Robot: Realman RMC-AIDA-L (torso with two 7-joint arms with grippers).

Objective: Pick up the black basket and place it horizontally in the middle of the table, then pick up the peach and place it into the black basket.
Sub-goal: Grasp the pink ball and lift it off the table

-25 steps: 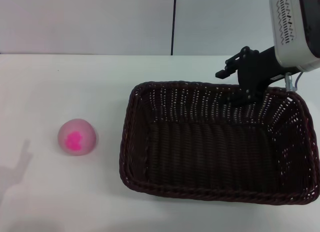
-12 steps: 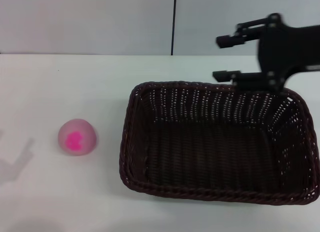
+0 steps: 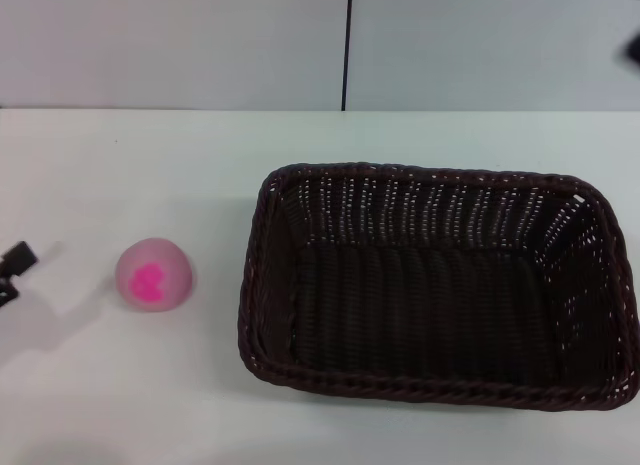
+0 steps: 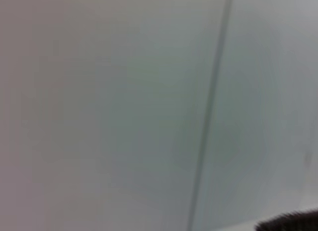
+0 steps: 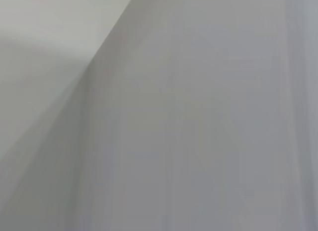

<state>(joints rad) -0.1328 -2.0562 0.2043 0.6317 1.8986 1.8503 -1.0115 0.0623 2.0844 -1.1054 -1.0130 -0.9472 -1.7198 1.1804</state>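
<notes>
The black basket (image 3: 435, 285) is lying flat on the white bench (image 3: 150, 165), its long side running across the head view and its open mouth facing up. Nothing is lying inside it. The peach (image 3: 154, 274) is sitting on the bench to the left of the basket, near but not touching it, with its magenta blotch turned toward the camera. Nothing is standing between the peach and the basket.

Left of the peach, at the edge of the head view, the left pincer (image 3: 12, 269) is just showing — only a small dark tip, so I cannot tell if it is released or clenched. It is apart from the peach and its shadow is falling on the bench beside it. In the left wrist view a dark corner of the basket (image 4: 290, 222) is showing under a pale wall.

Half a second ago the right pincer was hanging open above the far rim of the basket; now it has gone up and away — only a dark speck is remaining at the right edge. The left pincer tip has newly come into view. The basket and the peach have not moved.
</notes>
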